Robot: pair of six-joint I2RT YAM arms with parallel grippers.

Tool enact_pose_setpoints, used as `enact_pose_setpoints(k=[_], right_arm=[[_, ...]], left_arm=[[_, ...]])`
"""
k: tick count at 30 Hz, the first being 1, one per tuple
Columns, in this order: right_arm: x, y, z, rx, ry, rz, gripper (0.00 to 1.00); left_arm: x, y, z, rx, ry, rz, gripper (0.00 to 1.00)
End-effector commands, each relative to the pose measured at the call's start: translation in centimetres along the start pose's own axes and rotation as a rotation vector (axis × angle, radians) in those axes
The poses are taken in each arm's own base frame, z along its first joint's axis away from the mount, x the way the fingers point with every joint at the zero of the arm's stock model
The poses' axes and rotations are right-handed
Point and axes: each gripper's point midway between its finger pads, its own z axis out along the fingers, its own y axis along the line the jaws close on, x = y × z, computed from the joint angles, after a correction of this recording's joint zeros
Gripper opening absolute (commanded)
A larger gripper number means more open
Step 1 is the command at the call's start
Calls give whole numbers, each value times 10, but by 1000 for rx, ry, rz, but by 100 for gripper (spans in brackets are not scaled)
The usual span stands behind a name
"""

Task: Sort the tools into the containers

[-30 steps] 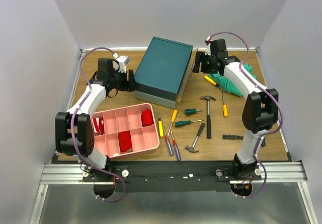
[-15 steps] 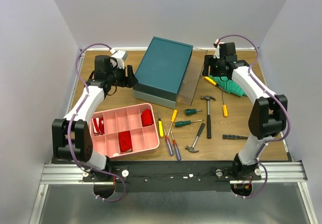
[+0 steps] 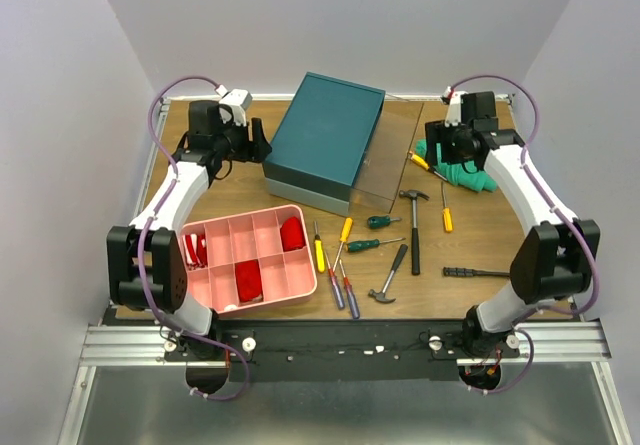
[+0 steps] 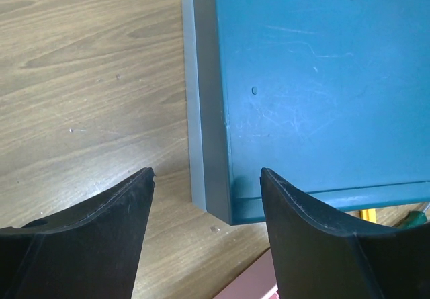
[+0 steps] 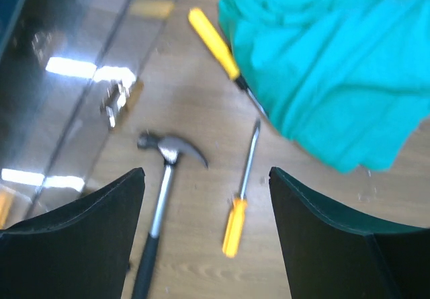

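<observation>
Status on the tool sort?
Left gripper open, empty, over teal box corner. Right gripper open, empty, above hammer. Clear drawer out, tools unsorted on table. Green cloth overlaps yellow screwdriver.

Standing here, I can read no lettering, label, brand, number or sign anywhere. The lid of the teal box [image 4: 322, 84], at the upper right of the left wrist view, bears only scuffs and a small dimple. The tools [image 3: 414, 230] are too small or too blurred to tell any print.
</observation>
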Motion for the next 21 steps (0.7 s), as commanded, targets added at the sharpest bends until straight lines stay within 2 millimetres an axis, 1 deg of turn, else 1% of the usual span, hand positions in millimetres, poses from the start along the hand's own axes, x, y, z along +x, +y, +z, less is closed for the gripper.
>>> enact_pose_setpoints(k=[1, 2, 3, 4, 5, 6, 8, 9, 11, 12, 14, 15, 16, 19, 20, 21], right_arm=[[32, -1, -26, -20, 34, -61, 82], [48, -4, -22, -1, 65, -60, 82], [57, -9, -21, 29, 93, -55, 82], [72, -17, -15, 66, 158, -52, 82], [93, -18, -14, 61, 239, -46, 81], [106, -22, -12, 63, 272, -32, 80], [117, -21, -7, 39, 286, -51, 78], [129, -21, -3, 35, 320, -60, 77], [143, -23, 7, 51, 369, -47, 76], [147, -26, 10, 57, 376, -44, 76], [143, -27, 18, 54, 361, -53, 75], [146, -26, 24, 48, 375, -55, 75], [139, -28, 28, 49, 366, -54, 74], [144, -30, 41, 53, 399, -48, 73], [141, -29, 44, 48, 392, -49, 70], [143, -30, 46, 49, 400, -45, 68]], left_arm=[[-22, -2, -15, -26, -53, 1, 74], [-24, -3, -18, -27, -60, 0, 74], [-22, -3, -17, -33, -58, -14, 74], [-22, -4, -19, -33, -61, -17, 74], [-23, -5, -21, -33, -65, -17, 74], [-21, -5, -21, -33, -63, -18, 74], [-19, -5, -23, -35, -57, -19, 74], [-16, -5, -24, -37, -49, -21, 74], [-13, -2, -24, -53, -36, -20, 74], [-11, -1, -25, -57, -30, -19, 74], [-10, -1, -26, -59, -27, -8, 74], [-9, 0, -27, -65, -26, -7, 74], [-8, 1, -27, -70, -23, -5, 74], [-2, 3, -30, -86, -15, -4, 75], [-2, 3, -31, -90, -17, -5, 75], [2, 4, -32, -92, -12, -4, 75]])
